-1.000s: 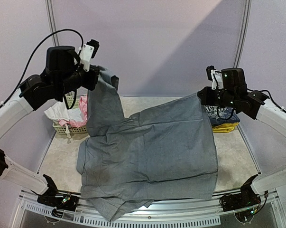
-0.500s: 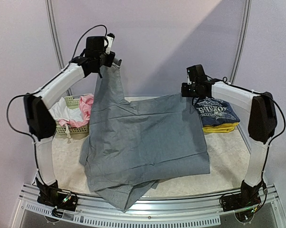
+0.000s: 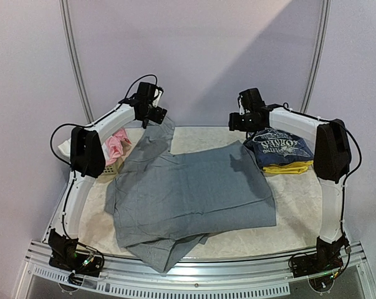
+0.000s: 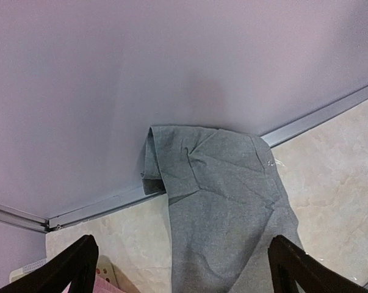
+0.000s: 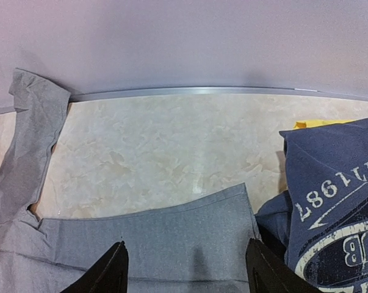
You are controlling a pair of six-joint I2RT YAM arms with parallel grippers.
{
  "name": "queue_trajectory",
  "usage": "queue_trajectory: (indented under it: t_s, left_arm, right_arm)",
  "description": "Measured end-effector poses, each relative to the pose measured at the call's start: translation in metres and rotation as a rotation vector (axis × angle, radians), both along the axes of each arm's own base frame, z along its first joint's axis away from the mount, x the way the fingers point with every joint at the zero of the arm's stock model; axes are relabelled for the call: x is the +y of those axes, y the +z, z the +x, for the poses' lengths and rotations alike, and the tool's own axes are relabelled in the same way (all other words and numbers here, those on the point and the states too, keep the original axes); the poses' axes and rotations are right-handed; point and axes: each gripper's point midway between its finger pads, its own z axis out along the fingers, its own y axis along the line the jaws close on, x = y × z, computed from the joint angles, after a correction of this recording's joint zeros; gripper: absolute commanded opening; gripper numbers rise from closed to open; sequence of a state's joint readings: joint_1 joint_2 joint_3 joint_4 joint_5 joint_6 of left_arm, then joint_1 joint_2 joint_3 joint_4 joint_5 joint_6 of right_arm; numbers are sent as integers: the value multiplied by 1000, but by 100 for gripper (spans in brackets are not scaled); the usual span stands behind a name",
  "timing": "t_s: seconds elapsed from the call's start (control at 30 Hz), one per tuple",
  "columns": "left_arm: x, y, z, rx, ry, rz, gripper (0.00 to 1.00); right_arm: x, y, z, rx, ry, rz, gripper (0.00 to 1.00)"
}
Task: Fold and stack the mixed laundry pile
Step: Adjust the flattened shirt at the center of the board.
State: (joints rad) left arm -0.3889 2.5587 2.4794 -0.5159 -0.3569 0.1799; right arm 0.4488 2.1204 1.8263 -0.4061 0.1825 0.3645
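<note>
The left gripper (image 4: 184,256) stands with its jaws spread wide and nothing between them. The right gripper (image 5: 184,256) is parted too, less widely, and also holds nothing. Both hover above the far edge of the grey shirt (image 3: 194,187).

The shirt lies spread over the middle of the table (image 3: 300,218). A narrow crumpled strip runs out to 11 o'clock, its end propped against the back wall (image 4: 171,73), and a loose flap hangs over the near edge at about 6 o'clock.

To fold well, I would first deal with those two stray parts: draw the 11 o'clock strip flat onto the main panel and pull the 6 o'clock flap back onto the table. Then pinch matching corners so the fold lands square.

The right arm needs care — the navy printed tee (image 3: 281,148), folded on a yellow piece (image 3: 289,167) at 2 o'clock, touches the shirt's corner and could be dragged. The basket (image 3: 111,168) with a pink piece (image 3: 116,146) sits at 10 o'clock.
</note>
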Motion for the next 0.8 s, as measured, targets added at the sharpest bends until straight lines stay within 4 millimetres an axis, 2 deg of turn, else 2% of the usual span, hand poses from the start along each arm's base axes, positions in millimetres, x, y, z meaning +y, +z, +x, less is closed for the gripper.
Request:
queue_trajectory:
  t_s: [0.1, 0.23, 0.33, 0.43, 0.57, 0.73, 0.8]
  left_arm:
    - [-1, 20, -7, -7, -9, -18, 100]
    - [1, 68, -30, -39, -22, -45, 98]
    - [2, 105, -61, -56, -32, -66, 97]
    - [-2, 122, -97, -52, -45, -77, 96]
    - [-11, 109, -153, 14, -77, -77, 95]
    - [-10, 69, -228, 113, -105, -71, 94]
    - [-9, 59, -256, 133, -113, -75, 93]
  right_arm:
    - [11, 4, -4, 4, 45, 30, 72]
    - [23, 12, -12, 3, 96, 55, 76]
    - [30, 20, -25, 3, 130, 65, 79]
    - [32, 25, -44, 5, 160, 64, 84]
    - [29, 27, -73, 11, 188, 63, 89]
    - [27, 22, -111, 25, 228, 56, 92]
    - [28, 19, -125, 32, 247, 51, 94]
